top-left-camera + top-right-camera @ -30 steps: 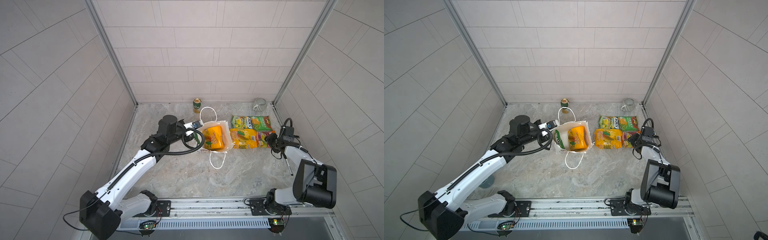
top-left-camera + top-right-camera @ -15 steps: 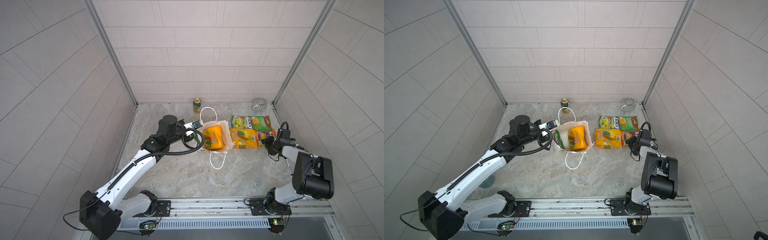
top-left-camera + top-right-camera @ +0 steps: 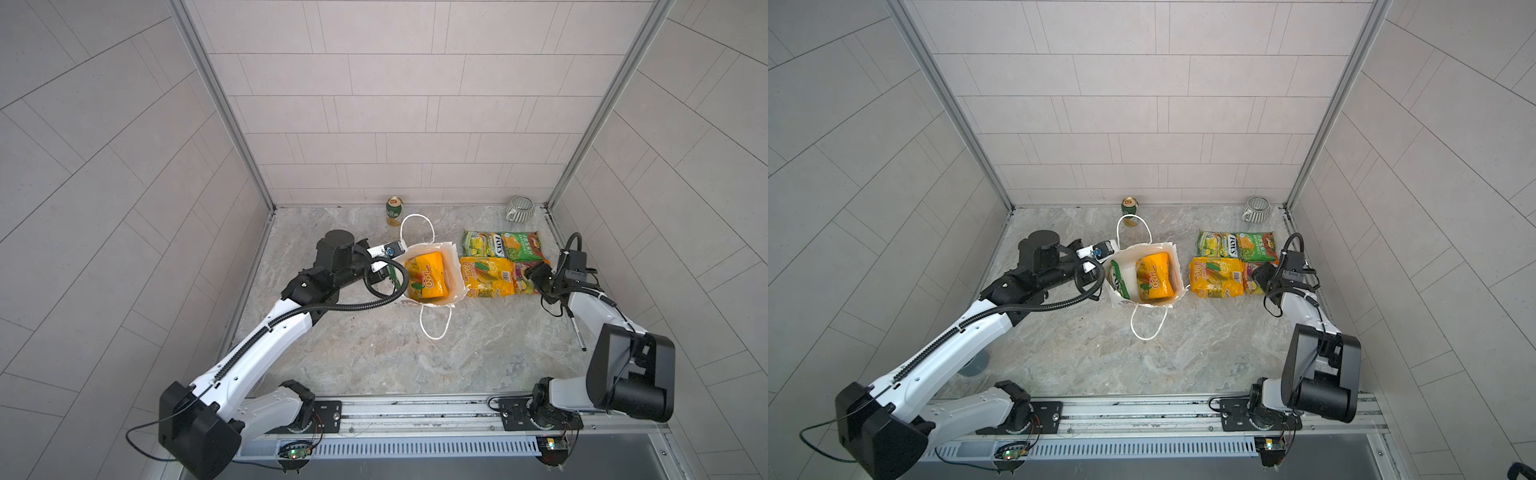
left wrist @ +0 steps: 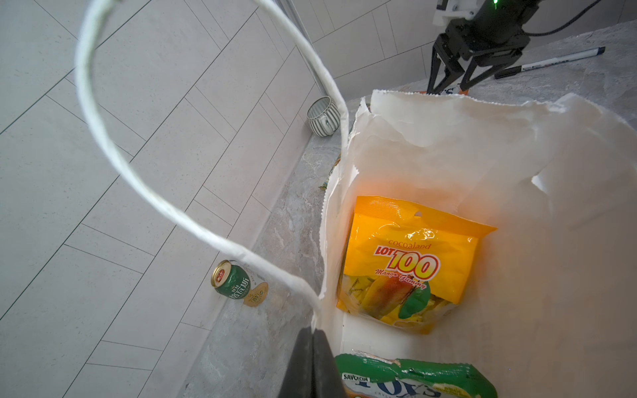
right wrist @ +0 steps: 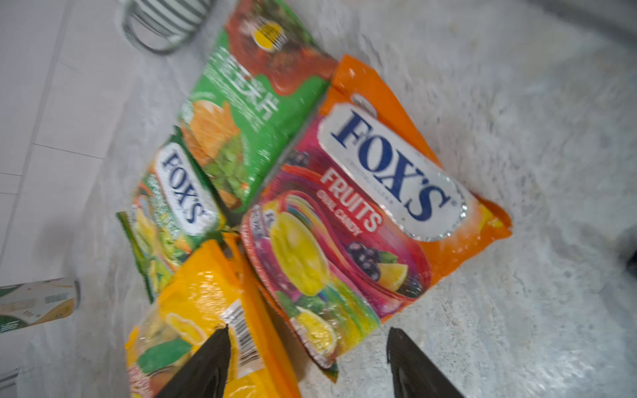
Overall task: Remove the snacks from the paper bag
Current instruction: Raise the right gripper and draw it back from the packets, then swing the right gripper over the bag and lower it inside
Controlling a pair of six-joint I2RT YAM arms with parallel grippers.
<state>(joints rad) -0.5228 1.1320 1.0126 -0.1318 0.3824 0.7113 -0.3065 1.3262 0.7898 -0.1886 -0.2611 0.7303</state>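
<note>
In both top views, four snack packets [image 3: 486, 276] lie beside the paper bag [image 3: 456, 274], two inside. Left wrist: my left gripper [image 4: 313, 336] clamps its rim; green FOX'S packet [image 4: 413, 379] cut off. Right wrist: right gripper [image 5: 308, 330] gapes empty, packets blurred.

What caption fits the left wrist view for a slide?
Left gripper pinches the paper bag rim; mango gummy packet and green packet inside.

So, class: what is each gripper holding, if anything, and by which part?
The left gripper pinches the paper bag by its top rim, beside a cord handle's base. The right gripper is open, holding nothing.
</note>
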